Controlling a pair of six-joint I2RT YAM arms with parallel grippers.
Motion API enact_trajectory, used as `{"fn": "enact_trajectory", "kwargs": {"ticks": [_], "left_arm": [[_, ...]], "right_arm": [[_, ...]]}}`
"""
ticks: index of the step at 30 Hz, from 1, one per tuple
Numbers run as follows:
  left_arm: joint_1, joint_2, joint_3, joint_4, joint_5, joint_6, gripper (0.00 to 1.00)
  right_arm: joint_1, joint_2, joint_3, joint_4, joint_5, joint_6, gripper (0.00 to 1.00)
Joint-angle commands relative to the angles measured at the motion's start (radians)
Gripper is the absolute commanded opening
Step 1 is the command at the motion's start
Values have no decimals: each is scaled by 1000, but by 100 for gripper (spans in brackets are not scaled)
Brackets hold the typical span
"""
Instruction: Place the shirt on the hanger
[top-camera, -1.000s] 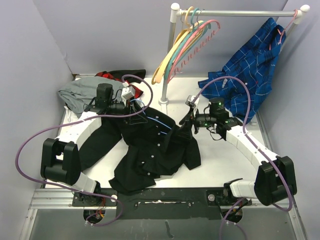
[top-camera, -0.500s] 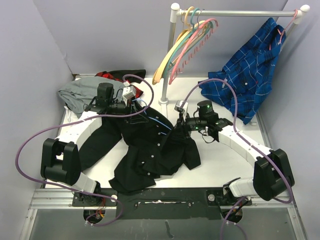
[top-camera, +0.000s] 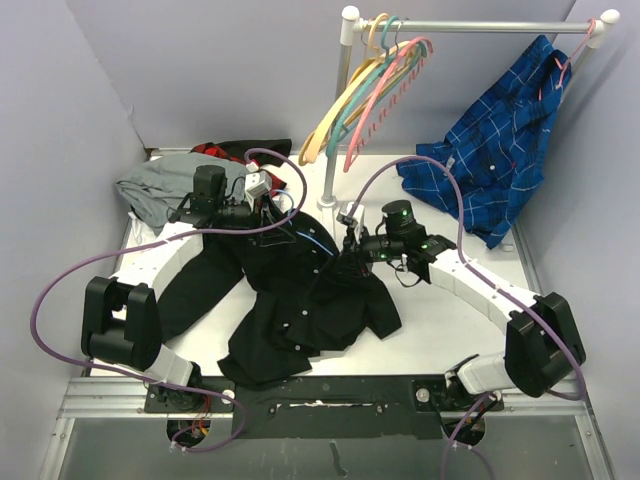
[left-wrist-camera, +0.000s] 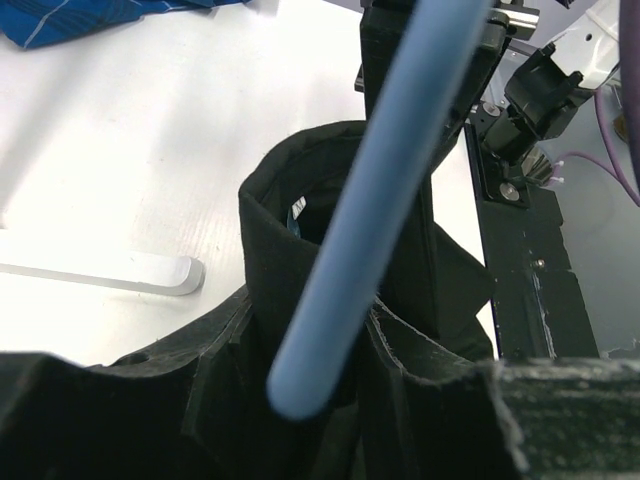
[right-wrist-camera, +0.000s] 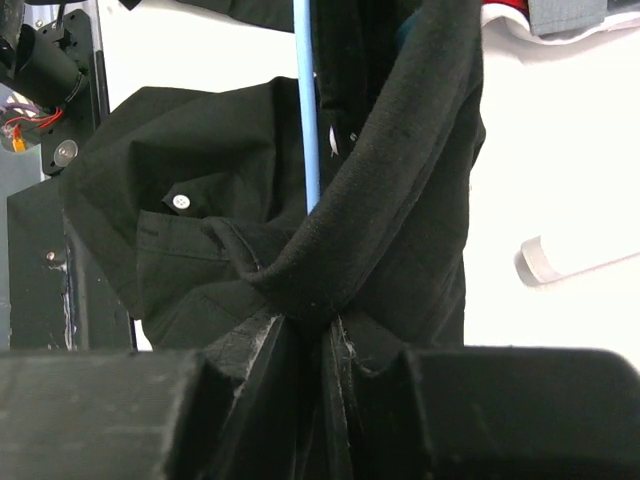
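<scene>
The black shirt (top-camera: 290, 310) lies crumpled on the white table between the two arms. My left gripper (top-camera: 268, 205) is at the shirt's far edge, shut on the light-blue hanger (top-camera: 315, 243), which pokes into the shirt. In the left wrist view the hanger's bar (left-wrist-camera: 380, 210) runs out from between the jaws past the standing collar (left-wrist-camera: 270, 230). My right gripper (top-camera: 343, 262) is at the shirt's right side. In the right wrist view its jaws (right-wrist-camera: 312, 335) pinch a thick fold of the shirt (right-wrist-camera: 390, 210), with the hanger (right-wrist-camera: 306, 100) just behind the fold.
A rail on a post (top-camera: 338, 110) carries pink, teal and yellow hangers (top-camera: 375, 85), and a blue plaid shirt (top-camera: 500, 150) hangs at the right. A grey garment (top-camera: 160, 190) and a red-and-black one (top-camera: 235, 150) lie at the back left. The post's foot (right-wrist-camera: 570, 262) is close by.
My right arm has swung left onto the shirt and its jaws have closed on a fold of fabric. The left arm and hanger have stayed put.
</scene>
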Motion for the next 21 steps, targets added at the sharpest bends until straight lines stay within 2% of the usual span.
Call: {"fn": "enact_trajectory", "kwargs": {"ticks": [1,6,18,21], "left_arm": [[-21,-42,36,14,48,7,0],[-25,-38,34,15,46,7,0],[-34,-43,33,12,42,5,0],[-34,-44,36,9,43,6,0]], "right_arm": [[42,10,88,109,11,12,10],[87,20,122,120,38,16,14],[105,68,140,138,57,11,21],[104,77,124,142,76,-3,27]]}}
